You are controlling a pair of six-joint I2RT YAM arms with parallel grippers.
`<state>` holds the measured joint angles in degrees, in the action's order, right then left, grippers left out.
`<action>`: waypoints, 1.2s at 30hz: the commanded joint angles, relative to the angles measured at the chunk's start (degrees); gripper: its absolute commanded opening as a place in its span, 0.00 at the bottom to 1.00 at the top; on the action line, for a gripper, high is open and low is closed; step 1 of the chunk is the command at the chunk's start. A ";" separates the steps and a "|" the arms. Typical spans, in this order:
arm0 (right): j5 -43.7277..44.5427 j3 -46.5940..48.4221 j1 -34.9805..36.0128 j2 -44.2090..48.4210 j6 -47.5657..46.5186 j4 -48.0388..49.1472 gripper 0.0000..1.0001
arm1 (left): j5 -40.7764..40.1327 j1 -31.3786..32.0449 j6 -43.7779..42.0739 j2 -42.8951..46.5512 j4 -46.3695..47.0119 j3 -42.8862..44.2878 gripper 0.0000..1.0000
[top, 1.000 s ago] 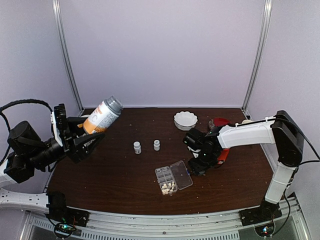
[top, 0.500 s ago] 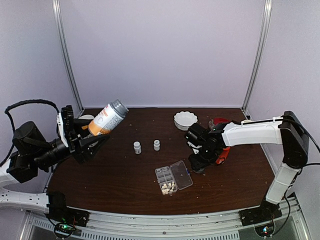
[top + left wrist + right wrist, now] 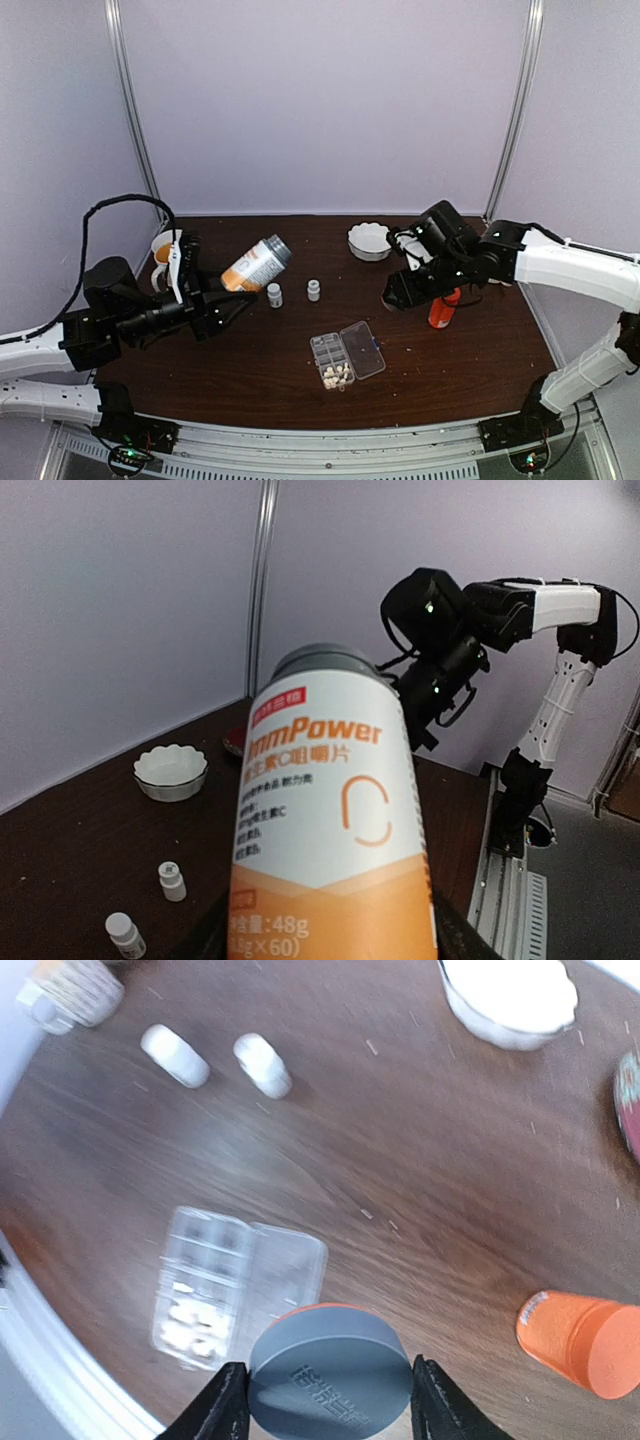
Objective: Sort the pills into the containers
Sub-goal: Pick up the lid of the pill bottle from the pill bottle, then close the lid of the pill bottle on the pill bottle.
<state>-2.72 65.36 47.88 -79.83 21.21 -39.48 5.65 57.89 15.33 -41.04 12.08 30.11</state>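
Observation:
The clear organiser box (image 3: 345,358) lies open on the table's front middle, with cream pills (image 3: 335,377) in its near cells. It also shows in the right wrist view (image 3: 235,1285), pills (image 3: 190,1325) included. My left gripper (image 3: 222,292) is shut on a white-and-orange bottle (image 3: 255,265) with its cap off. It holds the bottle tilted in the air left of the box, and the bottle fills the left wrist view (image 3: 330,820). My right gripper (image 3: 398,296) is raised behind and to the right of the box. It (image 3: 330,1400) is shut on a round grey cap (image 3: 330,1370).
Two tiny white bottles (image 3: 274,294) (image 3: 313,290) stand behind the box. A small orange bottle (image 3: 438,310) stands to the right. A white scalloped bowl (image 3: 371,240) and a red object (image 3: 438,243) sit at the back. A cup (image 3: 165,248) sits at the far left.
My left arm has swung the bottle right, toward the tiny bottles, and tipped it further. My right arm has risen and drawn back from the box, leaving the small orange bottle exposed.

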 commanded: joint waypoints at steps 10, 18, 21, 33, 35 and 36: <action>-29.84 2.38 1.23 15.52 -0.44 21.41 0.48 | 30.62 -3.00 13.80 -15.90 28.48 0.30 0.00; -34.99 4.98 6.13 13.59 -1.93 27.59 0.47 | 33.91 -2.96 13.87 -20.24 29.10 3.88 0.00; -34.65 7.04 8.71 12.04 -5.01 25.08 0.47 | 33.90 -2.96 13.60 -20.27 28.46 4.34 0.00; -34.23 10.47 10.37 9.36 -10.38 18.02 0.47 | 33.64 -3.01 13.30 -19.83 26.69 4.71 0.00; -31.96 10.88 10.48 9.43 -11.61 15.87 0.47 | 33.77 -3.01 12.83 -19.70 25.54 5.03 0.00; -31.20 10.99 10.48 9.39 -12.22 15.02 0.47 | 33.81 -2.99 12.80 -19.62 25.24 5.12 0.00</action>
<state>-36.47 74.39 57.74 -70.17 12.88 -19.25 38.72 55.05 28.91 -61.47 35.81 32.69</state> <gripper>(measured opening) 0.525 0.516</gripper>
